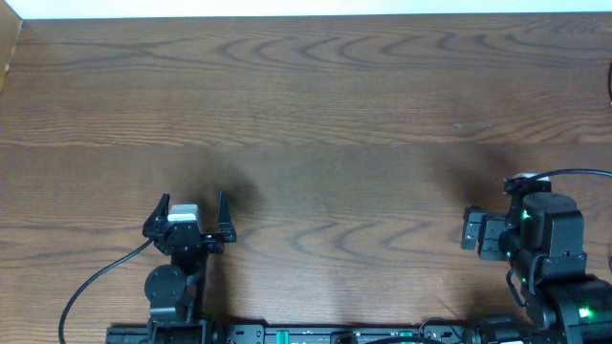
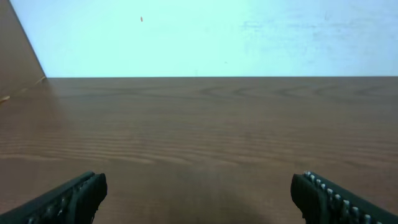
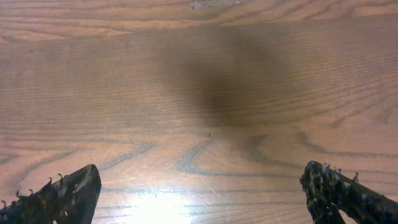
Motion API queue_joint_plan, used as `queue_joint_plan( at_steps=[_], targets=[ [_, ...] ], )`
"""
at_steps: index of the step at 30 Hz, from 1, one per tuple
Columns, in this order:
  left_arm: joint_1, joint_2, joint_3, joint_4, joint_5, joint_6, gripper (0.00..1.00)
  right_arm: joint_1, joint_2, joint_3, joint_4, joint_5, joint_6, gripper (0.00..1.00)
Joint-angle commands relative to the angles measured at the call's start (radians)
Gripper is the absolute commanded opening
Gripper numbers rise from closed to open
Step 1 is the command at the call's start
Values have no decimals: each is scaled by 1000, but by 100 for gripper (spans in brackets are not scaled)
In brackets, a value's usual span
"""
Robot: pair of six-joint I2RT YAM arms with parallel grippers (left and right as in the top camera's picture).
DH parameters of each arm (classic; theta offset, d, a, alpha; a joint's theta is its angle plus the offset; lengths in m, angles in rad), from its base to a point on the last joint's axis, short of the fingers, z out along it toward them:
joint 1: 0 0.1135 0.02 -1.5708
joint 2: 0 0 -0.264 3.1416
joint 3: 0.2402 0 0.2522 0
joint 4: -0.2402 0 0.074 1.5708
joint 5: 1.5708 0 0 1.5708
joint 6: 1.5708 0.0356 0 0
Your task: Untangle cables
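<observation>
No black or white cable shows in any view except my arms' own wires; the cables to untangle are out of view. My left gripper (image 1: pixel 191 204) is held up near the table's front left, open and empty; in the left wrist view (image 2: pixel 199 186) its two fingers stand wide apart over bare wood. My right gripper (image 1: pixel 478 231) is near the front right, also open and empty; the right wrist view (image 3: pixel 199 186) shows its fingers wide apart above bare wood.
The wooden table (image 1: pixel 316 115) fills the view. A pale wall (image 2: pixel 205 37) rises behind its far edge. A thick black arm wire (image 1: pixel 91 287) curves at the front left. A small dark sliver (image 1: pixel 609 84) shows at the right edge; I cannot tell what it is.
</observation>
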Motion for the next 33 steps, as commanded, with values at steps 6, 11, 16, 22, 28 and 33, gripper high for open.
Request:
queue_joint_plan(
  at_steps=[6, 11, 16, 22, 28, 33],
  targets=[
    [6, -8, -28, -17, -1, -3, 100, 2, -4, -3, 0, 5, 7, 99],
    [4, -8, -28, -19, -1, -54, 100, 2, -4, -3, 0, 5, 7, 99],
    [4, -8, -28, -19, -3, -81, 100, 2, -4, -3, 0, 5, 7, 99],
    [4, -8, -28, -19, -6, -81, 100, 2, -4, -3, 0, 5, 7, 99],
    [4, -8, -28, -18, -6, -81, 100, 2, -3, -3, 0, 5, 7, 99],
    [4, -5, -27, -18, -6, -81, 100, 2, -3, -3, 0, 5, 7, 99]
  ],
)
